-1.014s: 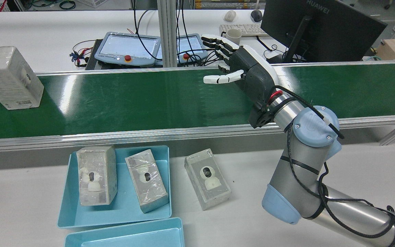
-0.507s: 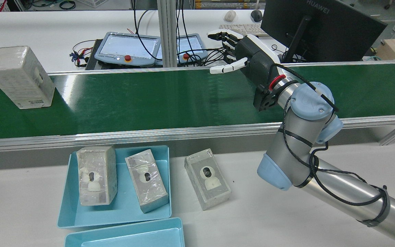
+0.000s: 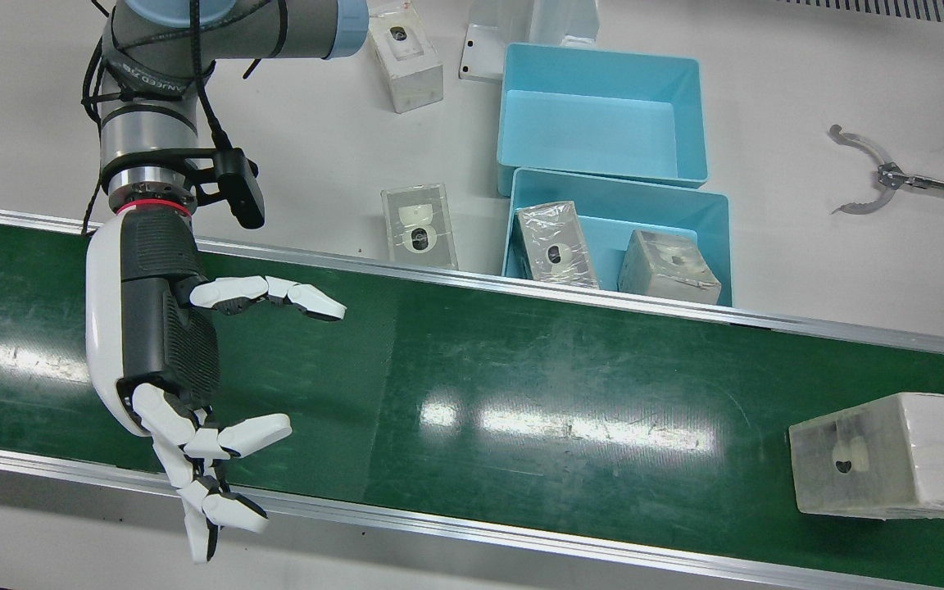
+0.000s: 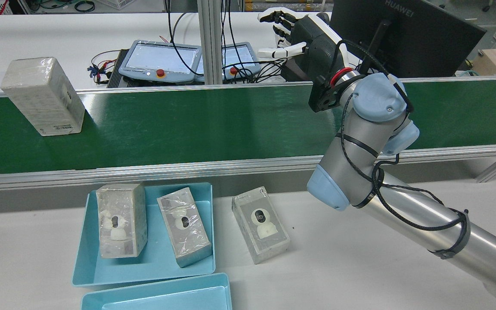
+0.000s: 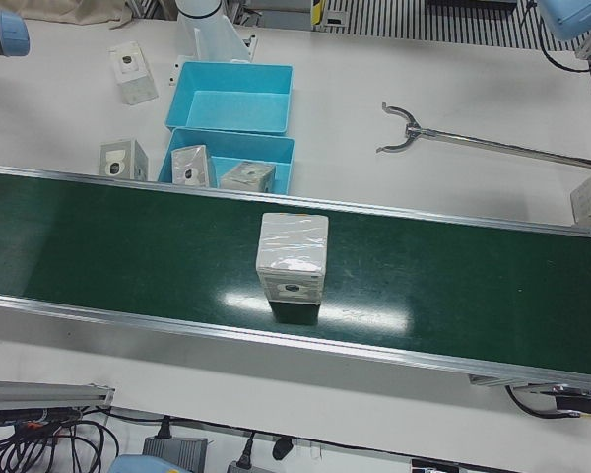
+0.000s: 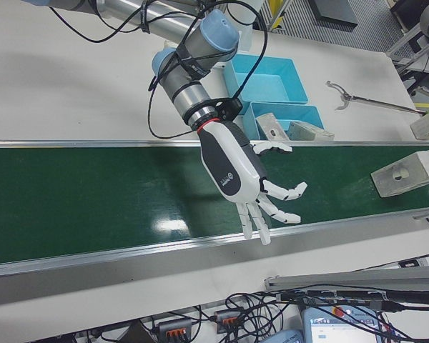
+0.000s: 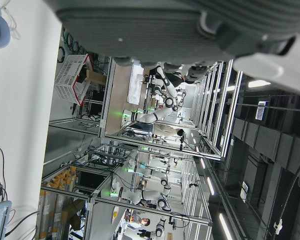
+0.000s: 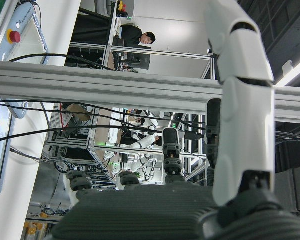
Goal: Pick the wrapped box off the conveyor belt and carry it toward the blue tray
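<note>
We're waiting with the right hand empty, fingers spread, over the conveyor belt; the wrapped box sits far left on it. Next we'd close around it.

Robotics lab: conveyor belt, monitor.

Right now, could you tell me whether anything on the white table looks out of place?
One plastic-wrapped white box lies on the bare white table beside the blue plastic tray, while two similar boxes sit inside it. The right hand is open over the green conveyor belt, holding nothing.
</note>
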`<state>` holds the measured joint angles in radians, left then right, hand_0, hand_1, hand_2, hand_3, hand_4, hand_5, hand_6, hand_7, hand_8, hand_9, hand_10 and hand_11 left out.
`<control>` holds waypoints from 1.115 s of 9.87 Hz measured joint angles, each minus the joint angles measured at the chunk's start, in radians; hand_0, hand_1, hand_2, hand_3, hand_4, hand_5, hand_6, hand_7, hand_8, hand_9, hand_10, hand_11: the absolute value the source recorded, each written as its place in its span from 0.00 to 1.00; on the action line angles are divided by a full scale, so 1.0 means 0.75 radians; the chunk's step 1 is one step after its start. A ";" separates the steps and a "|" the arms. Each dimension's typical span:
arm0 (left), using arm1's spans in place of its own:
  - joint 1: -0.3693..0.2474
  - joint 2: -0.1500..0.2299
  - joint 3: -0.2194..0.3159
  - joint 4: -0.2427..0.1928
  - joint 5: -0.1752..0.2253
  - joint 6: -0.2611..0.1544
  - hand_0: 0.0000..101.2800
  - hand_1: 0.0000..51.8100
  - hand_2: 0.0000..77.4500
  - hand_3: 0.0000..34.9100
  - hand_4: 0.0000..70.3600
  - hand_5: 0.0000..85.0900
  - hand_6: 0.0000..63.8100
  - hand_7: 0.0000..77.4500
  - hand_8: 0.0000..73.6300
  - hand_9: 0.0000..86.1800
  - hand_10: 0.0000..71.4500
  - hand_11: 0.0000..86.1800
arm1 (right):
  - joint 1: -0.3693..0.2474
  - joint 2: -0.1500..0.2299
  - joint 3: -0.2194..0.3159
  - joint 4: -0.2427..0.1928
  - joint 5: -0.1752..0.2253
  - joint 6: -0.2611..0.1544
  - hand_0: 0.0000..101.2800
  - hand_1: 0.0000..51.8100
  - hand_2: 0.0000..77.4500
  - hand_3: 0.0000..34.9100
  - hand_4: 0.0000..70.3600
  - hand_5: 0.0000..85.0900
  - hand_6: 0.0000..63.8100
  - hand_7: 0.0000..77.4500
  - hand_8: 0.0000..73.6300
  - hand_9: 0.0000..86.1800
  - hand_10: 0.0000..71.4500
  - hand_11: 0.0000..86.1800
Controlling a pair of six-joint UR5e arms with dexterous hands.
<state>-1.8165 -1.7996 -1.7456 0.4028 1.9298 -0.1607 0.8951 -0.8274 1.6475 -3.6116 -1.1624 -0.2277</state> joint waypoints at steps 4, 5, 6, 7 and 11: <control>0.000 0.000 0.000 0.000 0.000 0.000 0.00 0.00 0.01 0.00 0.00 0.01 0.00 0.01 0.01 0.01 0.00 0.00 | -0.020 0.062 -0.012 -0.101 -0.010 0.015 0.50 0.31 0.22 0.86 0.48 0.40 0.04 0.32 0.00 0.04 0.03 0.03; 0.000 0.000 0.000 0.000 0.000 0.000 0.00 0.00 0.01 0.00 0.00 0.01 0.00 0.01 0.00 0.01 0.01 0.00 | -0.024 0.074 -0.007 -0.118 -0.013 0.020 0.46 0.24 0.17 0.86 0.26 0.27 0.01 0.28 0.00 0.04 0.00 0.03; 0.000 0.000 0.000 0.000 0.000 0.000 0.00 0.00 0.01 0.00 0.01 0.01 0.00 0.01 0.01 0.01 0.01 0.00 | -0.026 0.075 0.000 -0.125 -0.016 0.027 0.45 0.18 0.18 0.86 0.26 0.27 0.01 0.23 0.00 0.04 0.01 0.03; 0.000 0.000 0.000 0.000 0.000 0.000 0.00 0.00 0.01 0.00 0.01 0.01 0.00 0.01 0.01 0.01 0.01 0.00 | -0.033 0.065 0.007 -0.127 -0.019 0.033 0.44 0.19 0.17 0.86 0.16 0.22 0.01 0.20 0.00 0.03 0.01 0.03; 0.000 0.000 0.000 0.000 0.000 0.000 0.00 0.00 0.01 0.00 0.00 0.01 0.00 0.01 0.01 0.00 0.01 0.00 | -0.104 -0.009 0.088 -0.126 -0.012 0.040 0.43 0.21 0.20 0.86 0.18 0.26 0.00 0.20 0.00 0.03 0.00 0.02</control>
<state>-1.8165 -1.7996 -1.7456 0.4028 1.9298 -0.1607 0.8168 -0.8342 1.7135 -3.7062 -1.1712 -0.1980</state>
